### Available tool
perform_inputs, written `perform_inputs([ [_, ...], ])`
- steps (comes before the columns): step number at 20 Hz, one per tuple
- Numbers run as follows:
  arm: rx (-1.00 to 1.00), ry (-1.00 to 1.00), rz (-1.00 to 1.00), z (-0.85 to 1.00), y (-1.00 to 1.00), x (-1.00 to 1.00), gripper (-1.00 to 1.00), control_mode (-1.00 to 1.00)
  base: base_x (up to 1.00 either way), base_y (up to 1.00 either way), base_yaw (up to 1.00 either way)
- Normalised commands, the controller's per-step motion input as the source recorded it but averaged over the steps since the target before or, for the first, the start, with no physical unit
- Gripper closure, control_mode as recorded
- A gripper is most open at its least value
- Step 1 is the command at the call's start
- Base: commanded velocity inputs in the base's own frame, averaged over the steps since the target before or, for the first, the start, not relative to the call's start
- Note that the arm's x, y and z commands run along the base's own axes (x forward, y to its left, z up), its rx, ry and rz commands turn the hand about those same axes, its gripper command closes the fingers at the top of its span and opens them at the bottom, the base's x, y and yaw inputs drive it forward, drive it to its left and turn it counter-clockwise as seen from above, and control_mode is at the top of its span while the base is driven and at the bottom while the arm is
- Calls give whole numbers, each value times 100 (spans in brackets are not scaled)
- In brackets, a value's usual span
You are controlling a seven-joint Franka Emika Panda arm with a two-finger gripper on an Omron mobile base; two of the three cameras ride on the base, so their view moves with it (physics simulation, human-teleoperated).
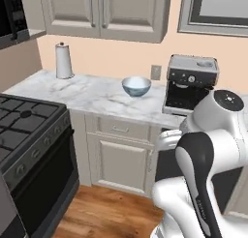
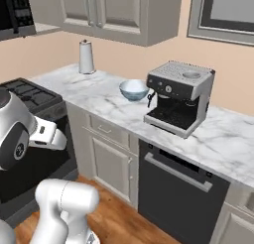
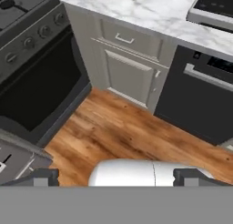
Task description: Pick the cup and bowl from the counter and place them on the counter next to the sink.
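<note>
The pale blue-white bowl (image 1: 136,85) (image 2: 134,89) stands upright on the white marble counter (image 1: 87,94) (image 2: 111,106) (image 3: 136,9), just left of the coffee machine. My gripper (image 3: 118,177) is open, its two dark fingertips (image 3: 45,177) spread wide with nothing between them. It hangs in front of the cabinets and looks down at the wooden floor, above counter height and short of the bowl. The cup and the sink are out of view.
A grey espresso machine (image 1: 190,84) (image 2: 178,96) stands right of the bowl. A tall white cylinder (image 1: 63,61) (image 2: 86,57) sits at the counter's back left. The black gas stove (image 1: 24,121) (image 3: 27,13) is to the left, a dark dishwasher (image 2: 178,188) (image 3: 205,95) to the right.
</note>
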Motion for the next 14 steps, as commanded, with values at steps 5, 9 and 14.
perform_inputs([
  [5,0,0,0,0,0,0,-100,100,95,2,-15],
  [9,0,0,0,0,0,0,-100,100,78,12,-9],
  [14,0,0,0,0,0,0,-100,100,74,20,-5],
])
